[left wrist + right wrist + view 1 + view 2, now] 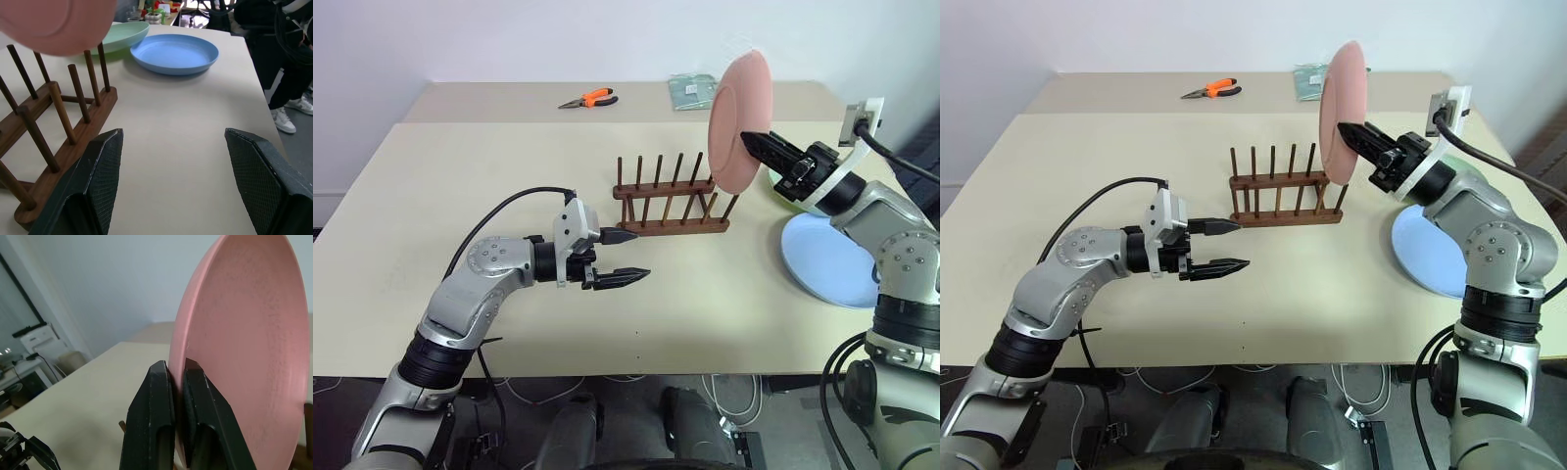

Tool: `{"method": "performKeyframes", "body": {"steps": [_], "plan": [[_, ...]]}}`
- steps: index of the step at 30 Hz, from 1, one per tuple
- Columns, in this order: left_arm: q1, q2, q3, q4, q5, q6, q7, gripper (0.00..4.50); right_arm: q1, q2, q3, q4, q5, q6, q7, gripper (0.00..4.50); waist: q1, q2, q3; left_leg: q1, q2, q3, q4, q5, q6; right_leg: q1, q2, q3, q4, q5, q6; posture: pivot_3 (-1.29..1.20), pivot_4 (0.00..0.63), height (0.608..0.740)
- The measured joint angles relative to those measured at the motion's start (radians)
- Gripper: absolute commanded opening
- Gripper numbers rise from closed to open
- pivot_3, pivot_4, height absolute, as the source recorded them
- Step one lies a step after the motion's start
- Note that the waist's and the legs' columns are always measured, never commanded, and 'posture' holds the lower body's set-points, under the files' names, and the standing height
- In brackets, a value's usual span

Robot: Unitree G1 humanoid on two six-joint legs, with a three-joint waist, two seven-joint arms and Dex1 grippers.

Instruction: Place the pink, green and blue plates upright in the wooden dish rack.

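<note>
The pink plate (741, 121) stands on edge in the air, its rim pinched between the two closed fingers of the right gripper (751, 139). It hangs just above the right end of the wooden dish rack (670, 203), which holds no plate. Below this gripper the blue plate (830, 259) lies flat on the table (460, 196), and the green plate (120, 36) lies beside it. The left gripper (628, 257) hovers near the rack's left end, fingers spread apart and holding nothing.

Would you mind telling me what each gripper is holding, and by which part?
The right gripper pinches the pink plate by its rim, holding it upright. The left gripper is open, holding nothing.
</note>
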Motion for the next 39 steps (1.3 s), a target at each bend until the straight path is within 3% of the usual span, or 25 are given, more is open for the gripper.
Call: {"method": "performKeyframes", "body": {"steps": [3, 9, 15, 16, 20, 23, 26, 29, 35, 37, 39], "plan": [[0.011, -0.004, 0.0, 0.01, 0.019, -0.015, -0.008, 3.4, 0.0, 0.0, 0.001, 0.063, 0.001, 0.007, 0.024, 1.07, 0.0, 0.0, 0.0, 0.0, 0.0, 0.0, 0.0, 0.0, 0.0, 0.0, 0.0, 0.0, 0.0, 0.0, 0.0, 0.0, 0.15, 0.74], [0.07, -0.025, -0.021, 0.013, 0.053, -0.051, -0.013, 3.4, -0.001, 0.012, 0.001, 0.064, 0.001, 0.011, 0.013, 4.03, -0.001, 0.001, 0.0, 0.0, 0.0, 0.0, 0.0, 0.0, 0.0, 0.0, 0.0, 0.0, 0.0, 0.0, 0.0, 0.0, 0.15, 0.74], [0.108, -0.029, -0.031, 0.013, 0.072, -0.071, -0.014, 3.4, 0.011, 0.008, -0.012, -0.041, -0.052, -0.063, -0.055, 4.03, 0.004, 0.001, 0.001, 0.0, 0.0, 0.0, 0.0, 0.0, 0.0, 0.0, -0.001, 0.0, 0.0, 0.0, 0.0, 0.0, 0.15, 0.74], [0.111, -0.029, -0.032, 0.013, 0.078, -0.073, -0.013, 3.4, 0.019, -0.012, -0.029, -0.052, -0.066, -0.081, -0.065, 4.28, 0.007, 0.002, 0.001, -0.001, -0.001, 0.0, 0.001, 0.0, 0.0, 0.0, -0.001, 0.0, 0.0, 0.0, 0.0, 0.0, 0.15, 0.74], [0.113, -0.031, -0.03, 0.02, 0.088, -0.091, -0.006, 3.4, 0.043, -0.154, -0.142, -0.054, -0.12, -0.126, -0.087, 4.28, 0.019, 0.003, 0.002, -0.001, -0.001, 0.0, 0.001, 0.0, 0.001, 0.0, -0.001, 0.0, -0.001, -0.001, 0.0, 0.0, 0.15, 0.74], [0.11, -0.038, -0.03, 0.032, 0.095, -0.093, 0.001, 3.4, 0.112, -0.257, -0.127, -0.053, -0.238, -0.198, -0.062, 4.28, 0.018, 0.003, 0.001, 0.0, 0.0, 0.001, 0.001, -0.001, 0.001, 0.0, -0.001, 0.0, 0.0, -0.001, 0.0, 0.0, 0.15, 0.74], [0.102, -0.045, -0.03, 0.037, 0.1, -0.093, 0.002, 3.4, 0.182, -0.317, -0.01, -0.004, -0.421, -0.317, -0.036, 4.28, 0.005, 0.003, 0.001, 0.001, 0.0, 0.003, 0.001, 0.0, 0.001, 0.001, -0.001, 0.001, 0.0, -0.001, 0.001, 0.0, 0.15, 0.74], [0.075, -0.056, -0.035, 0.041, 0.102, -0.093, 0.002, 3.4, 0.213, -0.424, 0.221, 0.18, -0.736, -0.547, -0.045, 4.28, -0.001, 0.003, 0.001, 0.001, 0.0, 0.004, 0.001, 0.0, 0.001, 0.0, -0.001, 0.001, 0.0, -0.001, 0.001, 0.0, 0.15, 0.74], [0.066, -0.059, -0.038, 0.041, 0.107, -0.085, 0.005, 3.4, 0.088, -0.442, 0.493, 0.615, -1.129, -0.93, -0.139, 4.28, -0.01, 0.008, 0.003, 0.001, 0.0, 0.007, 0.0, 0.0, 0.001, 0.0, -0.001, 0.003, 0.0, 0.0, 0.0, 0.0, 0.15, 0.74], [0.067, -0.059, -0.038, 0.038, 0.108, -0.078, 0.006, 3.4, 0.015, -0.433, 0.534, 0.728, -1.196, -1.007, -0.172, 3.73, -0.01, 0.008, 0.003, 0.002, 0.0, 0.007, 0.0, 0.0, 0.001, 0.0, -0.001, 0.003, 0.0, 0.0, 0.0, 0.0, 0.15, 0.74], [0.067, -0.059, -0.038, 0.035, 0.108, -0.068, 0.008, 3.4, -0.056, -0.413, 0.565, 0.833, -1.25, -1.072, -0.206, 2.91, -0.009, 0.008, 0.003, 0.002, 0.0, 0.006, 0.001, 0.0, 0.001, 0.0, -0.001, 0.003, 0.0, -0.001, 0.0, 0.0, 0.15, 0.74]]}}
